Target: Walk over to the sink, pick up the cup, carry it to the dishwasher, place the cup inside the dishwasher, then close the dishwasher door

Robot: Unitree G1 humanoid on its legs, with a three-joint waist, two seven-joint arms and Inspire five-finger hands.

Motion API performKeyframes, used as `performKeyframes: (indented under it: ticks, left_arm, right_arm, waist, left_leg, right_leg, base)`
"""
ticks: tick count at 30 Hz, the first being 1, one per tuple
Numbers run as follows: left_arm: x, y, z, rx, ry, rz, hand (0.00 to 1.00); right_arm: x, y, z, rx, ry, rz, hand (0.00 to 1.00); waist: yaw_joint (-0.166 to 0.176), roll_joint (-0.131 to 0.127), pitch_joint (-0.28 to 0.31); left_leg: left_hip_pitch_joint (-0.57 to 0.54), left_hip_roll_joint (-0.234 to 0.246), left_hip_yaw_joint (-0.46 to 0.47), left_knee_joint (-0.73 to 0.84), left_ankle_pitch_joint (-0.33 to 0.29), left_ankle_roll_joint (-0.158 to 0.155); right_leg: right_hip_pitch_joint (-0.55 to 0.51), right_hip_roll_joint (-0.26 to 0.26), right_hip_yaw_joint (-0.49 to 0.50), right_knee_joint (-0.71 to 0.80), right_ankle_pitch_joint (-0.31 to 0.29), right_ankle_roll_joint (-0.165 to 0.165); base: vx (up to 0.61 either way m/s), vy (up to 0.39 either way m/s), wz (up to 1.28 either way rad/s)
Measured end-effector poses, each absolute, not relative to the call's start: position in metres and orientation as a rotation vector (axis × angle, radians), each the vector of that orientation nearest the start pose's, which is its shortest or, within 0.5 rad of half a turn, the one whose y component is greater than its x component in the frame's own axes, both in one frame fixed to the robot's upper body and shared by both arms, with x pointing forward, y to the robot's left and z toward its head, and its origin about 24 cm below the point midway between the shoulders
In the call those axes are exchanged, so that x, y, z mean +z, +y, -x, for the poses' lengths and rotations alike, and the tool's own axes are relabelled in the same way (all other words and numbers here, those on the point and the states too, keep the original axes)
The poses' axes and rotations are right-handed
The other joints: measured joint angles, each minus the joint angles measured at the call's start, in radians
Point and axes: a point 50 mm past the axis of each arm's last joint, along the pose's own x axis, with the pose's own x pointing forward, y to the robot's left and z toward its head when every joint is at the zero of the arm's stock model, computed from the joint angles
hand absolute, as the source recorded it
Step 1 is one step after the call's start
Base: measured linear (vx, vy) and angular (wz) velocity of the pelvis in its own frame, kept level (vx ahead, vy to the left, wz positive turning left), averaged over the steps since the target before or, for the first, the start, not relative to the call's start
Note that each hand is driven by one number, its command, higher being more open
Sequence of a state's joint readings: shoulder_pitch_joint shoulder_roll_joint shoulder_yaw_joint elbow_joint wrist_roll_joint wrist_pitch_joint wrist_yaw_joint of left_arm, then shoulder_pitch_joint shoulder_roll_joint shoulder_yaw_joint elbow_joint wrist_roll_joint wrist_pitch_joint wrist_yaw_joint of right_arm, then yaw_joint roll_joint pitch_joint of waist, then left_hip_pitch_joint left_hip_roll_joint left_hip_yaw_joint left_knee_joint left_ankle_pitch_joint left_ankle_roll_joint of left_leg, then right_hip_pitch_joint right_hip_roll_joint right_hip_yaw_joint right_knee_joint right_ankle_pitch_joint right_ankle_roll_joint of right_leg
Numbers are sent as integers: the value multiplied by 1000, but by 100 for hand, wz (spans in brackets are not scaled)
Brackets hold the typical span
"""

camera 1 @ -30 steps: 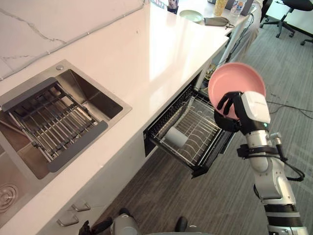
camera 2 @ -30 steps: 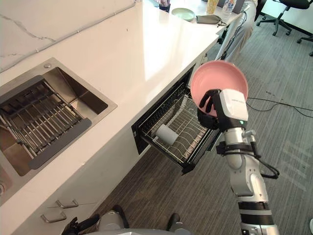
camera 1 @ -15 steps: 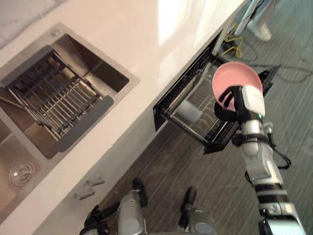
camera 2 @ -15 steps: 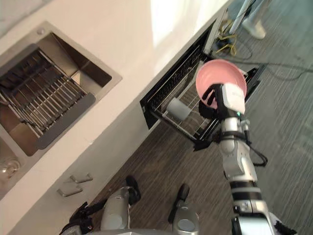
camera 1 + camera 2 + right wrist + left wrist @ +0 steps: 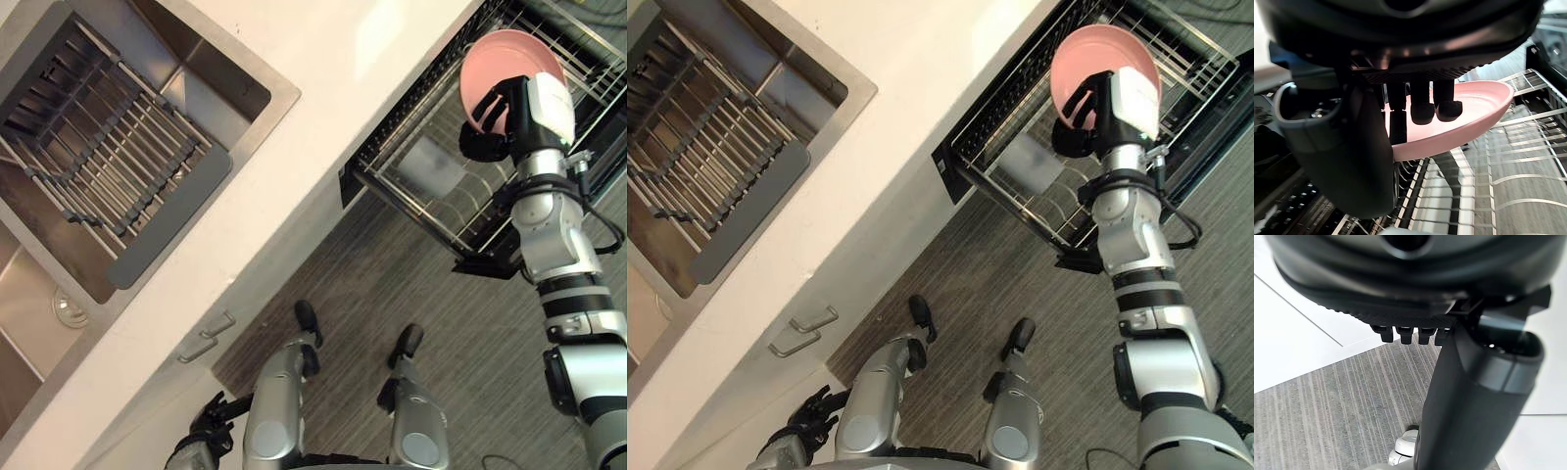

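A drain rack (image 5: 108, 162) spans the sink (image 5: 201, 93) in the counter (image 5: 343, 59); a pale cup (image 5: 428, 166) lies in the dishwasher rack (image 5: 407, 211).

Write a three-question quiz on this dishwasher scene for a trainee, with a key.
1. True or false: the robot's right hand is curled round a pink shallow bowl.
2. Where does the pale cylindrical cup lie? A) on the grey floor B) on its side in the dishwasher's wire rack C) on the white counter
3. In a few words: what sits across the steel sink?

Key: 1 true. 2 B. 3 a dark slatted drying rack.
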State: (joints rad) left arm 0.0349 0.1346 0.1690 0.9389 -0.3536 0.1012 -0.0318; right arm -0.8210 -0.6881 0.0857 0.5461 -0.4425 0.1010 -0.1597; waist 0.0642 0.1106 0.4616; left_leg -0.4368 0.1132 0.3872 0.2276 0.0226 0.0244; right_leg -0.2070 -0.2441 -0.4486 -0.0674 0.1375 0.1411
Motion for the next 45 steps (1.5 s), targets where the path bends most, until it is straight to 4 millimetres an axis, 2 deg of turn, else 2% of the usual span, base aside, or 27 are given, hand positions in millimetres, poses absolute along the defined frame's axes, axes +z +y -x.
performKeyframes:
  ticks: [6, 7, 9, 18, 23, 25, 28, 30, 31, 33, 37, 38, 39, 41, 42, 43, 44, 45]
  left_arm:
    - [-145, 214, -130, 320, 1000, 359, 100]
    - [-145, 214, -131, 317, 1000, 359, 100]
    - [-144, 212, -133, 293, 995, 357, 100]
    - [-142, 211, -138, 283, 980, 358, 100]
    - [-139, 210, -142, 276, 979, 357, 100]
    - [-139, 211, -141, 285, 991, 350, 100]
    - [-139, 217, -137, 291, 1007, 299, 100]
    - [-140, 216, -136, 286, 1014, 282, 100]
    - [-140, 216, -136, 286, 1015, 282, 100]
    - [-142, 214, -133, 288, 1020, 284, 100]
    - [-147, 215, -118, 302, 1056, 269, 100]
    - [-149, 217, -110, 316, 1070, 273, 100]
    - [-150, 218, -106, 326, 1075, 277, 100]
    - [-151, 221, -97, 355, 1085, 281, 100]
    - [-152, 221, -95, 361, 1088, 283, 100]
    - [-152, 222, -91, 375, 1096, 284, 100]
    - [-152, 222, -91, 377, 1098, 283, 100]
    - [-152, 222, -91, 375, 1096, 283, 100]
  right_arm:
    - [210, -296, -371, -408, -92, 1006, 0]
    - [210, -297, -371, -407, -88, 1006, 100]
    - [211, -300, -370, -408, -89, 997, 100]
    - [217, -297, -370, -390, -144, 999, 100]
    - [227, -287, -360, -388, -265, 968, 100]
    - [228, -283, -355, -385, -309, 950, 100]
    - [222, -282, -343, -417, -361, 877, 100]
    - [212, -291, -332, -477, -362, 803, 100]
    - [209, -295, -328, -496, -355, 781, 100]
    - [191, -317, -310, -592, -302, 701, 100]
    - [156, -359, -273, -773, -175, 500, 100]
    - [139, -371, -257, -840, -120, 415, 0]
    - [130, -375, -250, -872, -87, 376, 0]
    - [90, -386, -219, -975, 62, 256, 0]
    - [80, -386, -212, -990, 99, 224, 0]
    - [51, -379, -199, -995, 204, 158, 0]
    - [41, -375, -194, -990, 243, 141, 0]
    - [20, -366, -185, -975, 316, 108, 0]
  waist:
    - [-1, 18, 8]
    - [-1, 19, 9]
    - [-2, 26, 12]
    - [-7, 27, 12]
    - [-11, 24, 11]
    - [-21, 11, 2]
    - [-38, -33, -28]
    - [-57, -74, -64]
    - [-59, -85, -73]
    - [-66, -118, -111]
    - [-88, -122, -177]
    - [-95, -119, -194]
    - [-100, -118, -201]
    - [-118, -110, -209]
    - [-121, -109, -209]
    - [-130, -107, -207]
    - [-134, -105, -206]
    - [-136, -101, -202]
  left_leg:
    - [1, -18, -19, -52, 31, -2]
    - [3, -20, -19, -55, 34, -2]
    - [19, -28, -21, -80, 47, -1]
    - [100, -66, -33, -202, 114, 1]
    - [176, -80, -36, -286, 154, -1]
    - [203, -82, -36, -306, 160, -3]
    - [232, -80, -36, -312, 161, -5]
    - [254, -78, -36, -313, 156, -10]
    - [261, -77, -33, -313, 154, -10]
    - [289, -79, -27, -313, 146, -18]
    - [307, -80, -31, -313, 145, -19]
    - [310, -79, -31, -313, 144, -21]
    - [311, -79, -32, -313, 144, -21]
    - [315, -77, -30, -314, 144, -22]
    - [314, -76, -27, -314, 142, -25]
    - [309, -74, -21, -318, 141, -27]
    - [304, -73, -21, -318, 141, -27]
    - [293, -71, -21, -318, 142, -28]
  right_leg:
    - [-22, -7, -5, 12, 0, 0]
    - [-23, -8, -5, 13, 0, 0]
    - [-20, -14, -5, 19, 0, 0]
    - [6, -29, -17, 33, -2, 0]
    - [52, -28, -25, 33, -7, 5]
    - [71, -27, -26, 32, -10, 8]
    - [98, -24, -28, 32, -14, 9]
    - [119, -22, -29, 32, -14, 8]
    - [125, -21, -27, 32, -14, 8]
    - [145, -23, -23, 34, -25, 7]
    - [163, -25, -25, 36, -37, 10]
    - [164, -25, -25, 40, -45, 6]
    - [163, -25, -25, 44, -48, 5]
    - [162, -27, -20, 51, -54, 4]
    - [158, -27, -17, 54, -56, 4]
    - [143, -27, -6, 64, -58, 3]
    - [136, -28, -5, 69, -59, 2]
    - [126, -28, -1, 75, -60, 2]
  base:
    - [-6, 25, 3]
    - [0, 0, 0]
    - [-34, 48, 1]
    - [-27, 53, 5]
    - [6, 26, 2]
    - [21, 8, -1]
    - [48, -1, -1]
    - [47, 0, -2]
    - [23, 8, -11]
    - [-5, 8, -10]
    - [0, 0, 0]
    - [0, 0, 0]
    - [0, 0, 0]
    - [-24, -6, -5]
    - [-35, 0, -15]
    - [-31, -1, -12]
    - [-30, -4, -11]
    - [0, 0, 0]
